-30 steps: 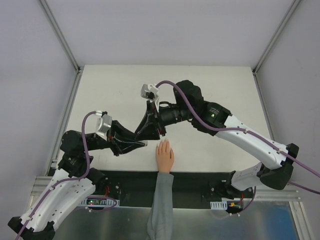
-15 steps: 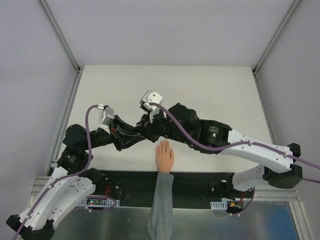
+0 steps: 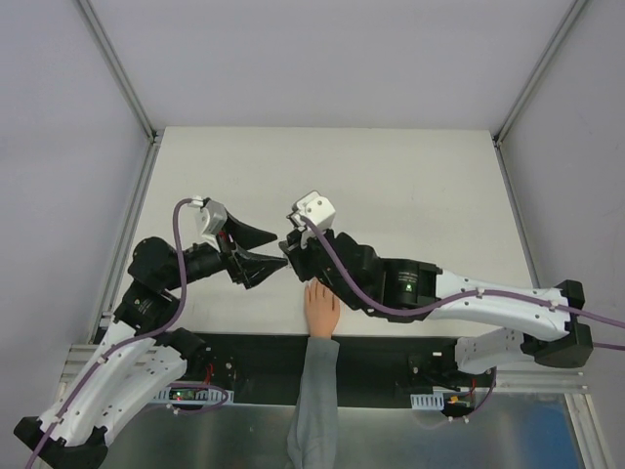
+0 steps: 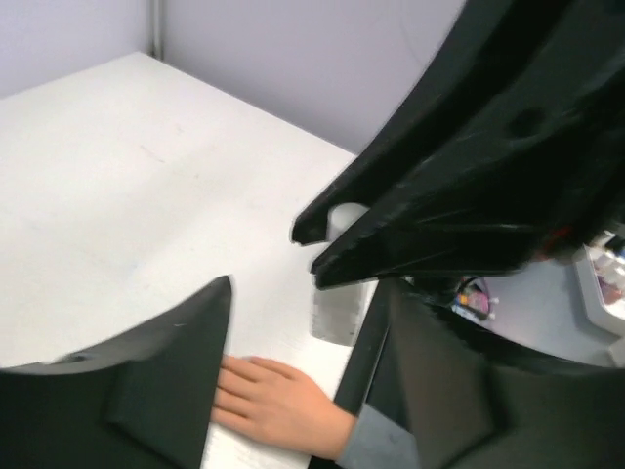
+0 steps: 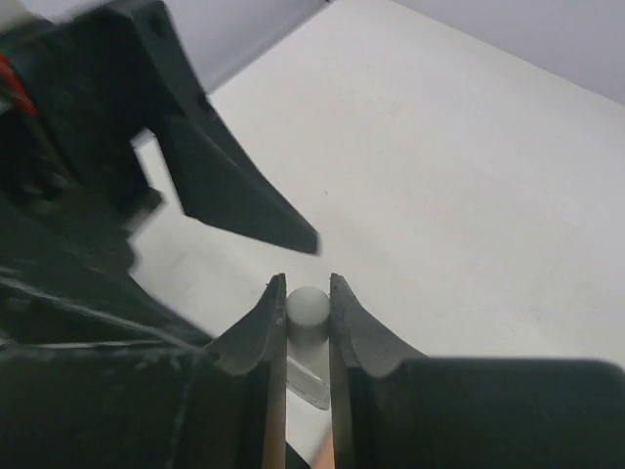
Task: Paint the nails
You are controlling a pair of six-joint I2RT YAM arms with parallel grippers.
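Bearing surface: one matte white counter [image 3: 420, 176], with pale lilac walls on three sides.
Arms: two, black and white, meeting mid-counter.
Left jaws: spread wide, empty.
Right jaws: clenched on the white cap of one small clear bottle [image 5: 308, 313], upright.
Hand: one peach mannequin hand [image 3: 320, 305] with a grey sleeve [image 3: 312, 391], flat at the counter's near edge.
Nails [image 3: 317, 281]: at the fingertips, near the bottle, barely distinct.

top: bright, even overhead light, sharp; table [image 3: 410, 176] near-white, faint soft shadows under arms | left wrist: left gripper [image 4: 309, 293] fingers dark, close, out of focus, detail crushed; bottle [image 4: 337, 315] slightly soft | right wrist: right gripper [image 5: 307, 285] fingers and bottle cap soft; left edge smeared by blur, far table corner hazy
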